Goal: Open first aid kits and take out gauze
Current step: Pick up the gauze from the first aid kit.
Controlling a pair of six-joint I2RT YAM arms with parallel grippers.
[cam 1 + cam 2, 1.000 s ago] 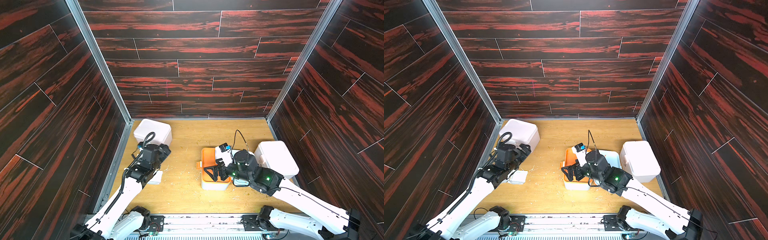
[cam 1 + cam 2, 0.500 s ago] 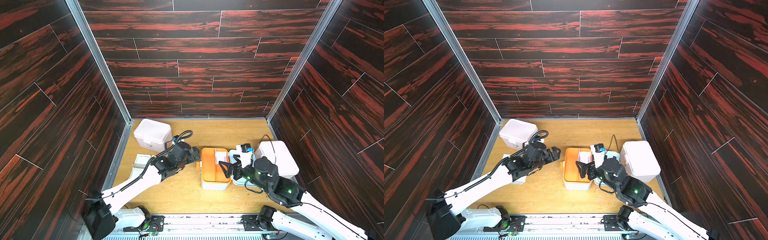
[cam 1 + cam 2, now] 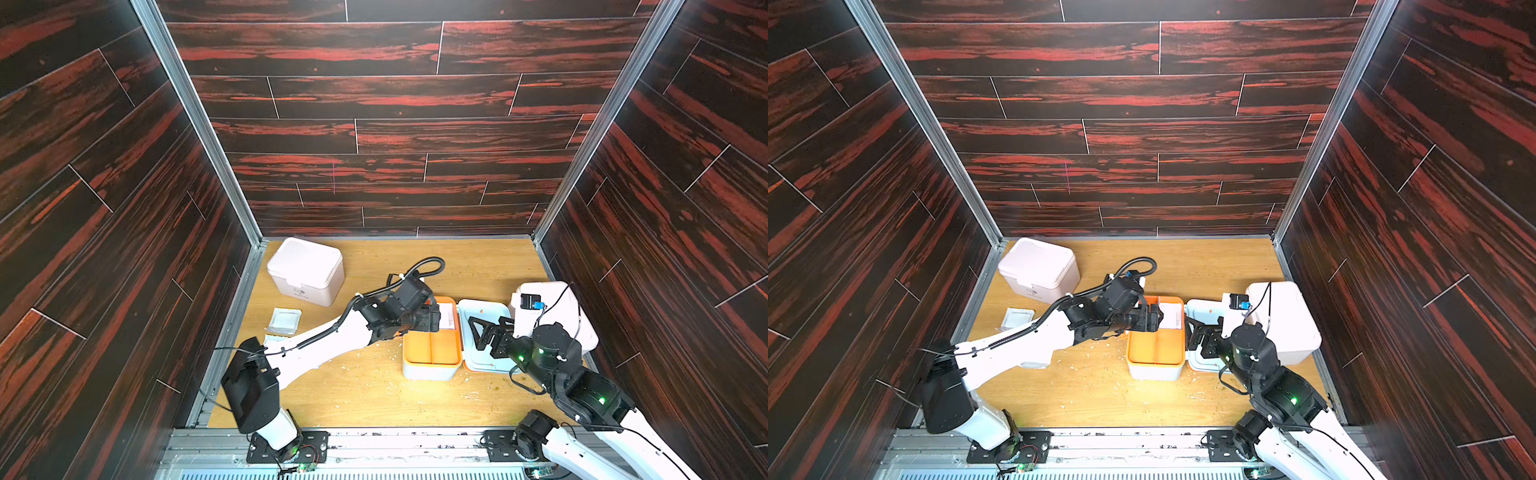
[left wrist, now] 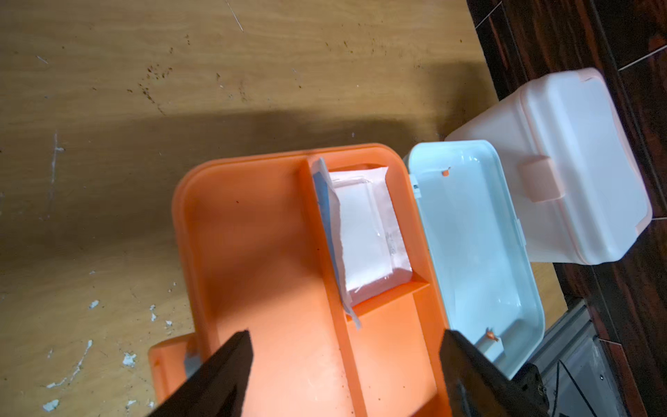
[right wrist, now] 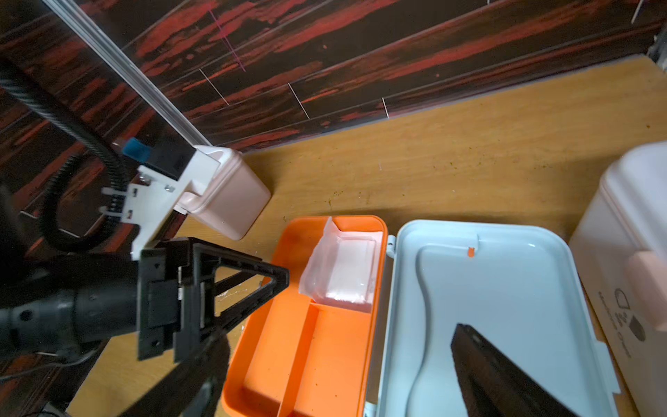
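The blue-white first aid kit stands open at mid-table in both top views, its orange tray (image 3: 432, 351) bare but for one gauze packet (image 3: 448, 316) in a far compartment. The kit's lid (image 3: 484, 357) lies flat to the right. My left gripper (image 3: 432, 322) hovers open over the tray, just short of the packet, holding nothing. In the left wrist view the gauze (image 4: 364, 231) lies ahead of the left gripper (image 4: 346, 337). My right gripper (image 3: 488, 332) is open and empty above the lid. Two first aid kits are shut: back left (image 3: 307, 270) and right (image 3: 557, 307).
Another gauze packet (image 3: 286, 320) lies on the table at the left, and a second (image 3: 270, 340) is partly hidden under the left arm. Dark panelled walls close in three sides. White crumbs litter the wood near the tray.
My left arm swung from the loose packets at the left across to the open kit's tray. My right gripper drew back rightward from over the tray to over the lid.
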